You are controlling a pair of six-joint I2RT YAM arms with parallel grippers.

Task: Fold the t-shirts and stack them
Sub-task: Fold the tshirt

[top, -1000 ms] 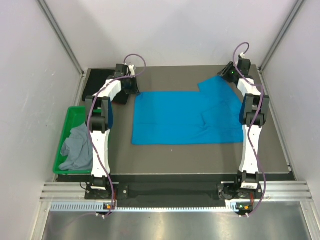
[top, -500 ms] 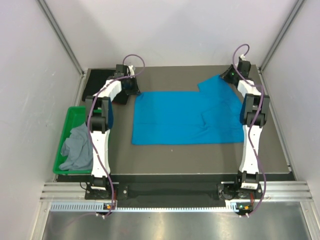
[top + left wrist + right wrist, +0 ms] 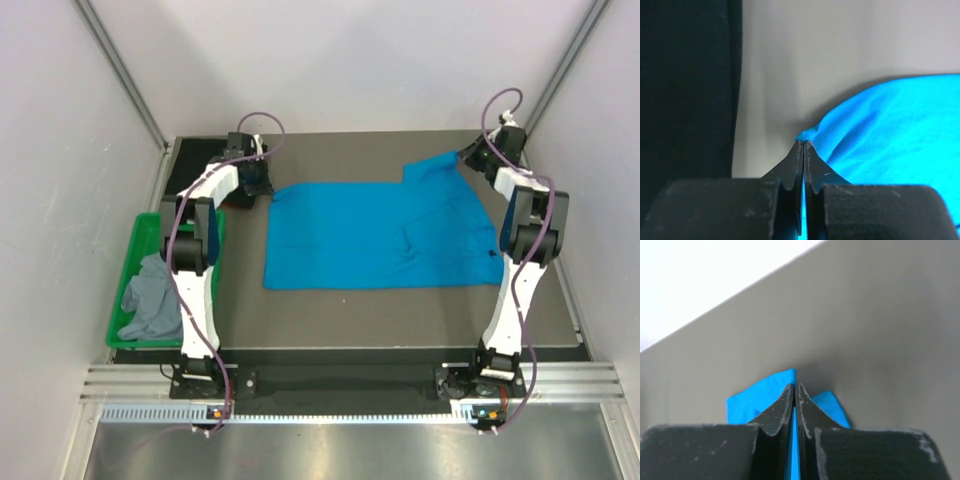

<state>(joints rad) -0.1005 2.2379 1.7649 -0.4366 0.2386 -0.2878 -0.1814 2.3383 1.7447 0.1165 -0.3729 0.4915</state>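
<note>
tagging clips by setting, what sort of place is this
Probably a lab robot cell: bare white panel walls, a left arm and right arm bolted to a dark table, a blue t-shirt spread on it.

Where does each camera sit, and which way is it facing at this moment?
Top external: above and behind the bases, looking down at the table; both arms show whole, with the blue t-shirt spread out and the grey t-shirt in the green bin.
Left wrist: looks along the left gripper, shut on a shirt corner; the black t-shirt is at its left.
Right wrist: looks along the right gripper, shut on another corner.
Shared: all three show the blue t-shirt.
</note>
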